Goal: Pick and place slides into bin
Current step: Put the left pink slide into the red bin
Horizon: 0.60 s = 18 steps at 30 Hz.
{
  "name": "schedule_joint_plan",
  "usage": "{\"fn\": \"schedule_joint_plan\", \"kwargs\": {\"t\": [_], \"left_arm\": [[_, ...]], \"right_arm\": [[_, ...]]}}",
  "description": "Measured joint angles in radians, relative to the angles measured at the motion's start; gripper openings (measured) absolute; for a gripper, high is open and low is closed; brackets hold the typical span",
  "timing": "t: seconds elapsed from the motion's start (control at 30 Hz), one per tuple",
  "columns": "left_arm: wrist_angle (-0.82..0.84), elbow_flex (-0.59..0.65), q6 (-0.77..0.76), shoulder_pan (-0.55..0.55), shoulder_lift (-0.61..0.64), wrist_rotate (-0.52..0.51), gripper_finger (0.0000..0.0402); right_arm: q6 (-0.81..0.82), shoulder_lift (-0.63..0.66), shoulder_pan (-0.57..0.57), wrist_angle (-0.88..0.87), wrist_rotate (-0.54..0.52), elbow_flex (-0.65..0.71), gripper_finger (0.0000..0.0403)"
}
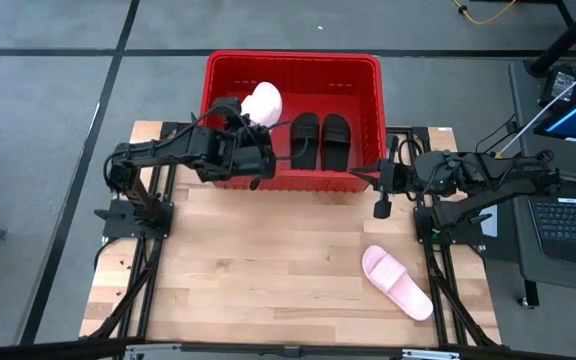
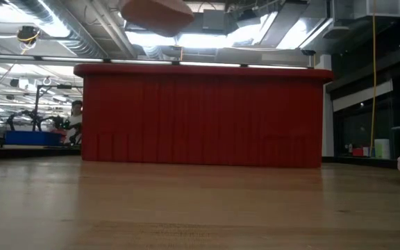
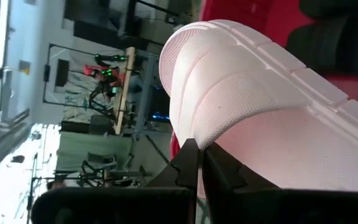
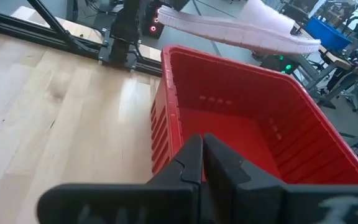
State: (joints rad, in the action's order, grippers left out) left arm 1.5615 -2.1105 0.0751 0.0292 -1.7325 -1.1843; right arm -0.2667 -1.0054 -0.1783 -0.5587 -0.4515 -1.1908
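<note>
A: What's the step here?

B: Dropping a pink slide (image 1: pixel 263 103) into the bin (image 1: pixel 366 66). The left gripper (image 1: pixel 251 128) holds it above the bin's left part, fingers pinched on its edge; in the left wrist view the two fingers (image 3: pixel 189 163) are closed on the edge of the pale strap.

A: How should it let go?

B: I'd judge it best to keep the slide fully inside the bin's walls, lower it a little, then spread the fingers. The right wrist view shows it well above the rim, so a drop from there could bounce. The two black slides (image 1: pixel 319 139) lie side by side on the bin floor, right of the held one; releasing over the bare floor left of them avoids stacking.

A: And the arm's pose?

B: The left arm reaches from the bin's left front corner, across the left wall, wrist over the rim. The slide is tilted, toe toward the bin's far wall.

A: The other arm?

B: The right gripper (image 1: pixel 379 181) waits just off the bin's right front corner, fingers pressed together on nothing. The second pink slide (image 1: pixel 396 282) lies on the table (image 1: pixel 268 260) well in front of the bin, toward its right side, not yet picked.
</note>
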Motion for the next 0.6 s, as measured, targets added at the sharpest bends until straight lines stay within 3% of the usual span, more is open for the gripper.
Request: {"fn": "schedule_joint_plan", "kwargs": {"t": [0.27,0.6], "left_arm": [[-0.162,0.000,0.152,-0.089,0.000,0.076,0.0003],[-0.538,0.000,0.511,-0.247,-0.004,0.119,0.0003]], "right_arm": [[-0.007,0.000,0.031,0.022,-0.002,0.000,0.0018],[-0.060,0.000,0.134,0.023,-0.003,0.000,0.0018]]}}
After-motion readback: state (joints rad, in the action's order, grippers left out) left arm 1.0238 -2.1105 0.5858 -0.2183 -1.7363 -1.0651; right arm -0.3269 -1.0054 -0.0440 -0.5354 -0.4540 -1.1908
